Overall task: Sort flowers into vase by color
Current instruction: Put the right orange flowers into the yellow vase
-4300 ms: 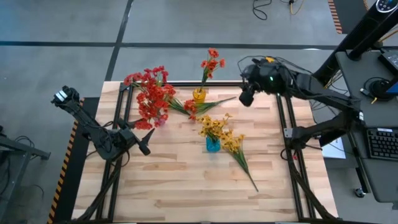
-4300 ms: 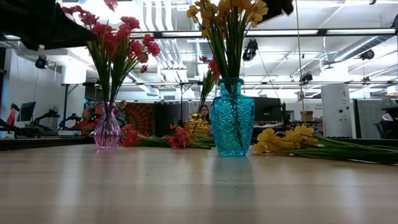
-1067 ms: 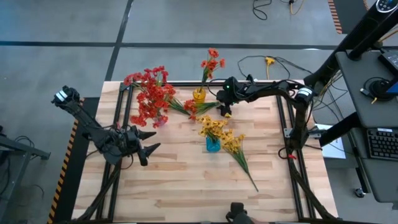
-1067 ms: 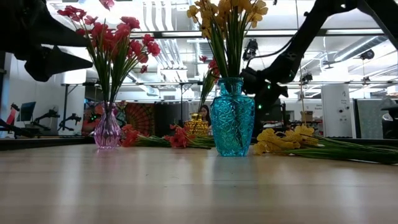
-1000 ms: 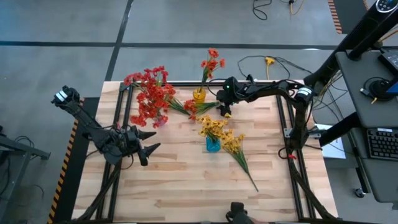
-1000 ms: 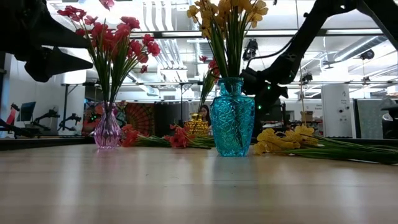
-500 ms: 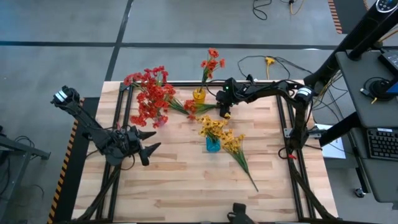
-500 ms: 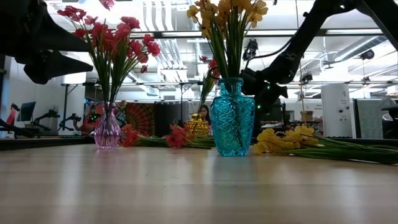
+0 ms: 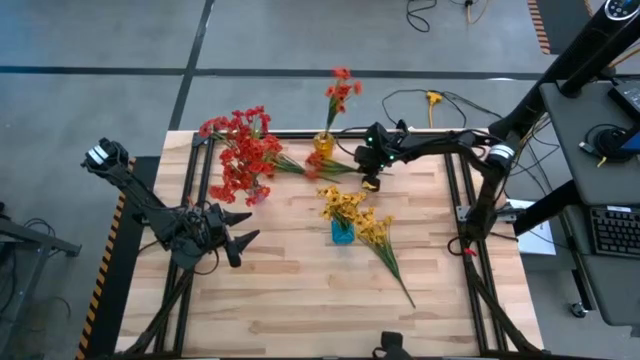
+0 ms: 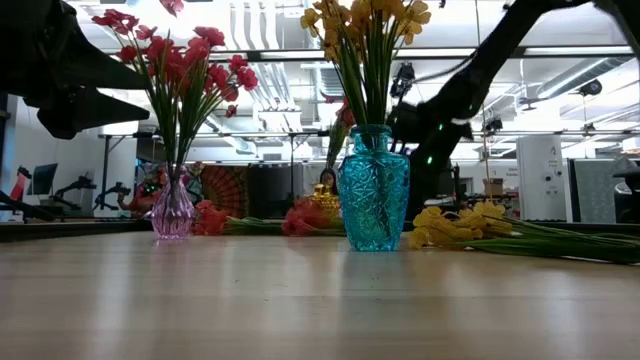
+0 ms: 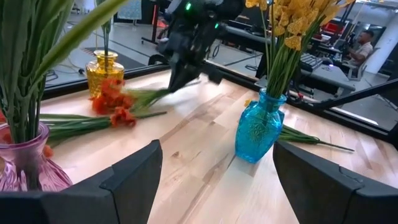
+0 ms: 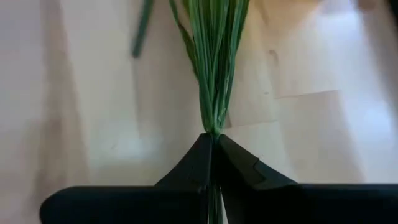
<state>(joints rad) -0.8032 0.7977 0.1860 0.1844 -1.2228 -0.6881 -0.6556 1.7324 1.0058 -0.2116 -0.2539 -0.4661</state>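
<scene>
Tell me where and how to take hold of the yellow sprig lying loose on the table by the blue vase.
Grip the loose yellow sprig on its bare green stem, past the blooms, where it is thin and lies flat on the table. Come from straight above with the fingers across the stem; the blue vase stands close by the bloom end, so the stem end is likely the freer place.

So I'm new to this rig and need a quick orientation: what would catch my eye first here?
Three vases: a pink vase of red blooms at the table's left, a blue vase of yellow blooms mid-table, and a small yellow vase at the far edge. Beside that one, the right gripper is shut on an orange-red sprig by its stems. The left gripper hovers open, near left.
</scene>
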